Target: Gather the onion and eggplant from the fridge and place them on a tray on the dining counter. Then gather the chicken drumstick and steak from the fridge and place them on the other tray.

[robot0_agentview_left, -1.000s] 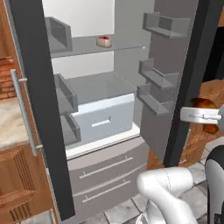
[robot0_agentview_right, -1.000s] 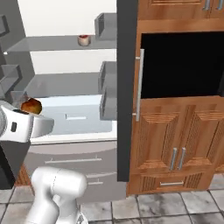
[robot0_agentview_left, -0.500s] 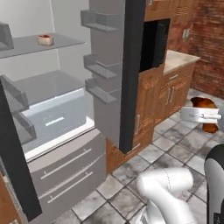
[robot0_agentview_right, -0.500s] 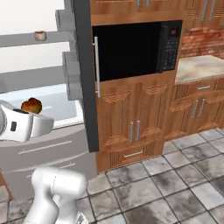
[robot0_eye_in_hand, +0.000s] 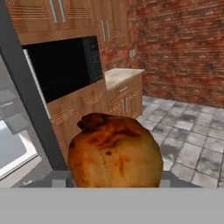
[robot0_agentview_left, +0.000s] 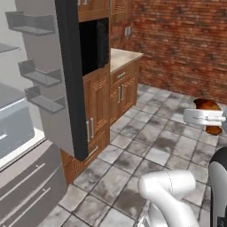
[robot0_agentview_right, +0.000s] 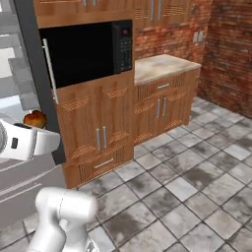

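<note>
In the left base view the fridge [robot0_agentview_left: 40,111] fills the left side, its right door [robot0_agentview_left: 66,80] swung open with grey door bins [robot0_agentview_left: 37,73] stacked on its inner face; nothing can be seen in those bins. A pale drawer [robot0_agentview_left: 13,126] shows inside the fridge, and grey drawers sit below it. Right of the door stand wooden cabinets [robot0_agentview_left: 102,97] with a dark built-in oven [robot0_agentview_left: 94,46], then a low counter [robot0_agentview_left: 124,55] against a brick wall [robot0_agentview_left: 181,44]. At the far right the arm's white elbow rises from the bottom edge and the hand reaches out level over the tiled floor [robot0_agentview_left: 146,146]. The gripper [robot0_agentview_left: 212,117] is clenched on the drumstick [robot0_agentview_left: 209,106], which sits golden-brown above and below the white hand.

In the right base view the white forearm lies level at the left edge, with the drumstick [robot0_agentview_right: 34,119] at its tip, in front of the fridge door's dark edge [robot0_agentview_right: 34,74]. The oven [robot0_agentview_right: 83,51], cabinets [robot0_agentview_right: 98,133] and counter [robot0_agentview_right: 165,66] follow to the right.

In the hand view the drumstick [robot0_eye_in_hand: 114,153] sits close before the camera, low and centred, hiding the fingers; the fingertips cannot be made out.
</note>
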You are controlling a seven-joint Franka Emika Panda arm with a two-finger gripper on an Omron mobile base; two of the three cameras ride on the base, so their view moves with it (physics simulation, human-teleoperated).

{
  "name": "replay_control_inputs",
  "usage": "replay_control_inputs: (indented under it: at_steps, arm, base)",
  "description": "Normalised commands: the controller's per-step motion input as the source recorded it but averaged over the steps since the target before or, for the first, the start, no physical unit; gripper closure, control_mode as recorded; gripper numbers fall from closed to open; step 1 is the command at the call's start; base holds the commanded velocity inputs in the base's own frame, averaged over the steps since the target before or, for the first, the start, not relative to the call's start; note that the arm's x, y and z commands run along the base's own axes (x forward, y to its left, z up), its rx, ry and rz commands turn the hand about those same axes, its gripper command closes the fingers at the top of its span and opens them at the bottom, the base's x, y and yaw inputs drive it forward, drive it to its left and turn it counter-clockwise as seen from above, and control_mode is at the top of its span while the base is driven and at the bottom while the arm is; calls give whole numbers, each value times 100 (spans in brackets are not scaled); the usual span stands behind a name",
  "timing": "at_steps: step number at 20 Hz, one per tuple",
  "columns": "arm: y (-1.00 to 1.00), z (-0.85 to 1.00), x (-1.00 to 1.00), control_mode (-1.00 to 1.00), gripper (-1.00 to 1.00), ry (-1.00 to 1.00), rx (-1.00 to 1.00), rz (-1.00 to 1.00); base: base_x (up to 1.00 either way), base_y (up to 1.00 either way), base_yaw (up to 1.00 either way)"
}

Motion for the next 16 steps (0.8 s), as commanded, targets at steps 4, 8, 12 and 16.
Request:
replay_control_inputs:
  at_steps: [4, 8, 12, 16]
  arm:
    - [0, 0, 0, 100, 100, 0, 0, 0]
    - [0, 0, 0, 100, 100, 0, 0, 0]
    - [0, 0, 0, 100, 100, 0, 0, 0]
    - [0, 0, 0, 100, 100, 0, 0, 0]
  base:
    - [44, -52, -51]
    - [48, -58, -50]
    - [51, -56, -48]
    - [56, -25, -51]
